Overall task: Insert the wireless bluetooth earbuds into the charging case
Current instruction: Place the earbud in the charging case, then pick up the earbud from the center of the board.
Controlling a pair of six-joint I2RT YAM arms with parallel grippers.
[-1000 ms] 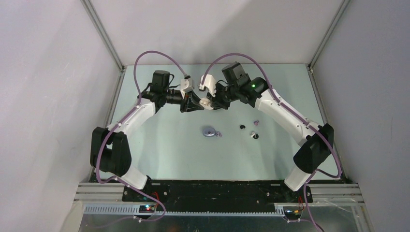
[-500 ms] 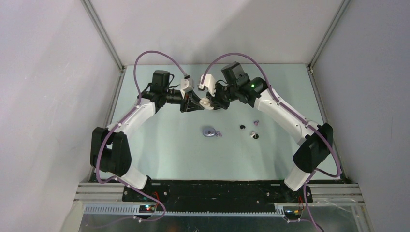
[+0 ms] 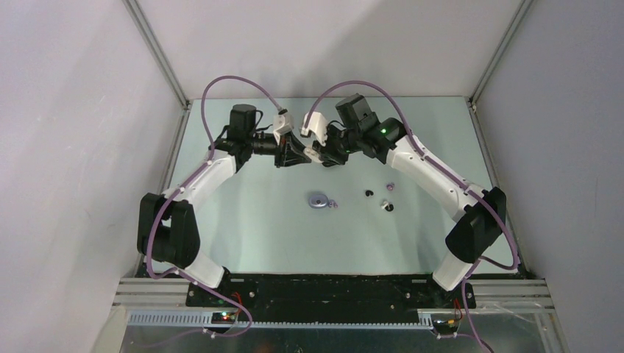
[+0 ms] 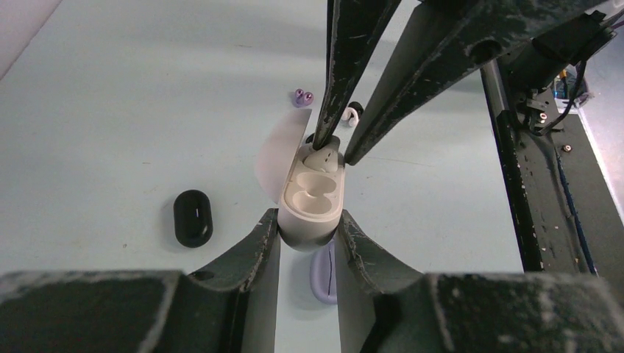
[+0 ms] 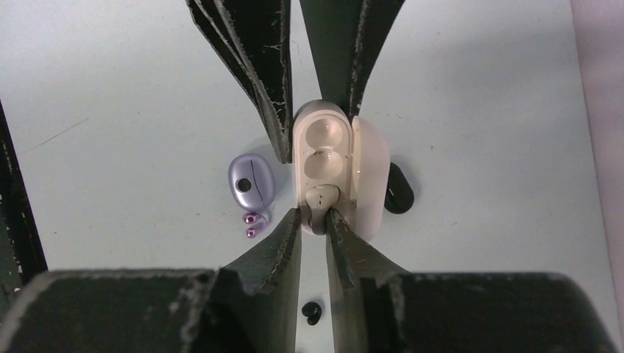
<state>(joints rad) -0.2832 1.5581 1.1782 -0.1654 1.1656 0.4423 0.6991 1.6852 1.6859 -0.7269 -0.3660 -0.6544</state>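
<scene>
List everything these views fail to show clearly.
Right wrist: the white bud is half covered by the right end effector; whether it sits in the white case cannot be told.
Left wrist: the lavender case is mostly hidden behind the white case and the left end effector.
Right wrist: the black case is partly hidden behind the white case.
Top view: the loose buds are too small for detail.

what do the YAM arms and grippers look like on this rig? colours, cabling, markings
The left arm and right arm: white link shells, black joint housings. A purple cable loops over each wrist. Green LED on the right arm. The left gripper and right gripper: dark tapered fingers, scuffed edges.
</scene>
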